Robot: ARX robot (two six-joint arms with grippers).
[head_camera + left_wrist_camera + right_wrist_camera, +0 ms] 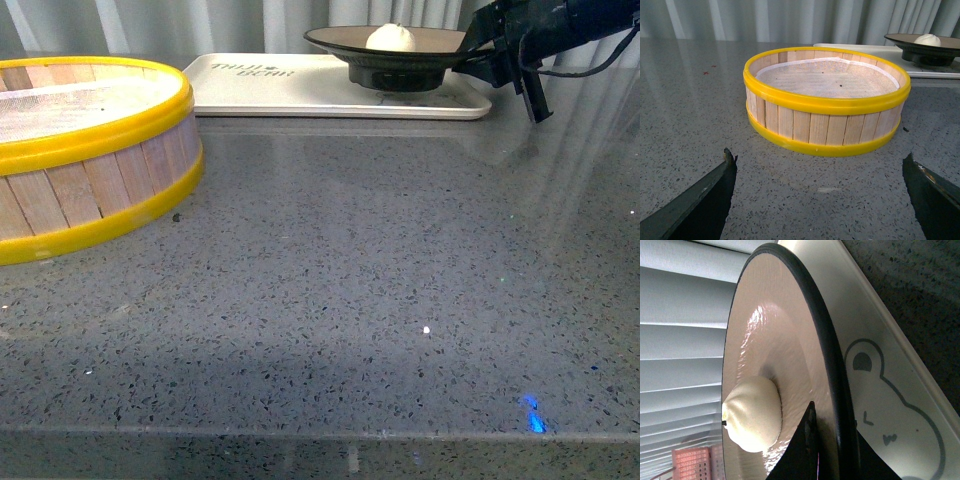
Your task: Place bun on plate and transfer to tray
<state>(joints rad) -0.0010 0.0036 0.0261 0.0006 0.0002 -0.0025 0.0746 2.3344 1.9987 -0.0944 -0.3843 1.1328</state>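
Your right jaws pinch the right-hand rim of the plate (pixel 330 42), whose foot looks set down on the tray (pixel 250 90), with the bun (pixel 392 37) at its centre. Your left jaws hang spread by the basket (pixel 90 150), well apart, so letting go likely falls to the right arm.

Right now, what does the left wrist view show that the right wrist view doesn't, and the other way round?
Only the left wrist view: the yellow-rimmed steamer basket with its white liner, and the left gripper, its fingers wide apart. Only the right wrist view: the bear face printed on the tray, and the right gripper with a finger on either side of the rim of the plate. Both: the bun sitting on the plate, with the tray under it.
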